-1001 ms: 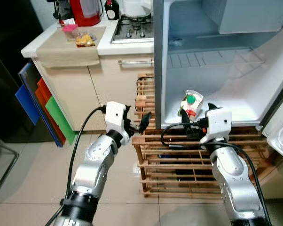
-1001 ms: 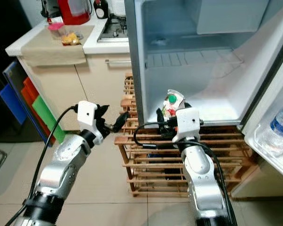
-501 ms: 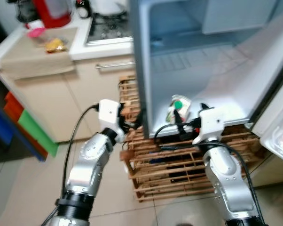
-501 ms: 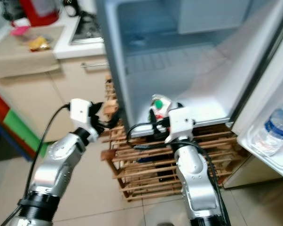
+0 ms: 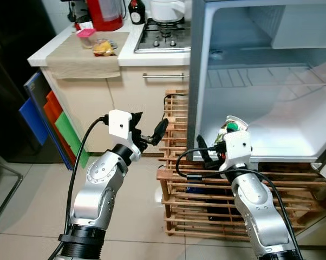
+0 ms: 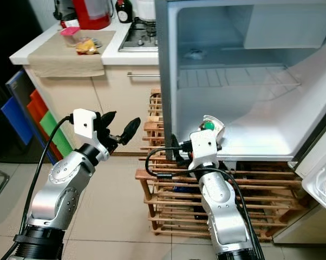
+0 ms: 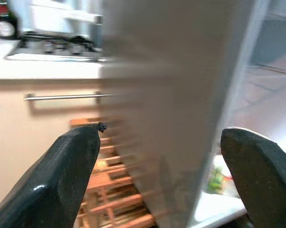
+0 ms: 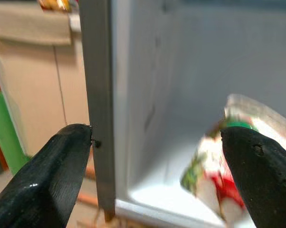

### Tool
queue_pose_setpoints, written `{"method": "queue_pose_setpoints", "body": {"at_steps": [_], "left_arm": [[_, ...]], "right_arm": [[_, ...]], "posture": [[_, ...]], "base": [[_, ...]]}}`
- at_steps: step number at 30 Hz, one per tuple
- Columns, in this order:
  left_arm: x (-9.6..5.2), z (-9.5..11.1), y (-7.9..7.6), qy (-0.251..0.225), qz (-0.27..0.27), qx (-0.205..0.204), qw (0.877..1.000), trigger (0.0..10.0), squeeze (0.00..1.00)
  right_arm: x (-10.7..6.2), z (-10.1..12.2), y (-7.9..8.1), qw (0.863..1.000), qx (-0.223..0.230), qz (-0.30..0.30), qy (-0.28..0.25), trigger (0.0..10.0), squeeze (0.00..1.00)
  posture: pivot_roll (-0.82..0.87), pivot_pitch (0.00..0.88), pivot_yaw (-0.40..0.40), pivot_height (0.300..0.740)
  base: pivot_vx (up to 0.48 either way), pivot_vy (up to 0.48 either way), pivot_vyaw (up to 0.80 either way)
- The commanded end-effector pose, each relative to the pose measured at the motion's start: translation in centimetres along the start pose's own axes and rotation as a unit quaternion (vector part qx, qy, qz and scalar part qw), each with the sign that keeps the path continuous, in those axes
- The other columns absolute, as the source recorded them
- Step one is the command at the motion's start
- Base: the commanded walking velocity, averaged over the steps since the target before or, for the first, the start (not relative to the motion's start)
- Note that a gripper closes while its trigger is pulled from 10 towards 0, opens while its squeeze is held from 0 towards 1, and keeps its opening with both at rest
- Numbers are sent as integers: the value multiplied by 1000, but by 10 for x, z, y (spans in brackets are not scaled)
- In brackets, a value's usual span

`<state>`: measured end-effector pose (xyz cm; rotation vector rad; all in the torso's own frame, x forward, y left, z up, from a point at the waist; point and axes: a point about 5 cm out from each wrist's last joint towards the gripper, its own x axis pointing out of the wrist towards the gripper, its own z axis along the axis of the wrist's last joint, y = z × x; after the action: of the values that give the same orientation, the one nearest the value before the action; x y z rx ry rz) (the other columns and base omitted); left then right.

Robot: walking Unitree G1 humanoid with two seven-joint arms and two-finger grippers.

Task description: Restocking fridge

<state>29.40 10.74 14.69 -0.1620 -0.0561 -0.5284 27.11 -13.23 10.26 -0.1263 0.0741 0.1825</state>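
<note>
The right gripper (image 8: 157, 175), fingers spread, partly hides a green-capped carton (image 5: 229, 129) inside the open white fridge (image 5: 293, 130); the left gripper (image 6: 122, 130) is spread too.

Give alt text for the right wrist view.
A carton with a green cap and red print stands on the white floor of the open fridge, seen between the right gripper's two spread black fingers.

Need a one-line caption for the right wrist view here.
Open right gripper straddles the fridge's front edge, with a green-capped carton standing on the fridge floor.
</note>
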Motion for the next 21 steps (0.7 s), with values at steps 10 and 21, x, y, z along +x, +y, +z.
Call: {"method": "queue_pose_setpoints", "body": {"at_steps": [10,21], "left_arm": [[-23,-4,-7,71,-108,37,991,10000,0],[-50,9,-28,103,-202,29,974,10000,0]], "right_arm": [[6,-24,5,995,-27,-64,65,10000,0],[20,-27,16,989,-15,-110,95,10000,0]], "posture": [[-50,162,126,740],[7,262,141,740]], "base": [[0,0,0],[0,0,0]]}}
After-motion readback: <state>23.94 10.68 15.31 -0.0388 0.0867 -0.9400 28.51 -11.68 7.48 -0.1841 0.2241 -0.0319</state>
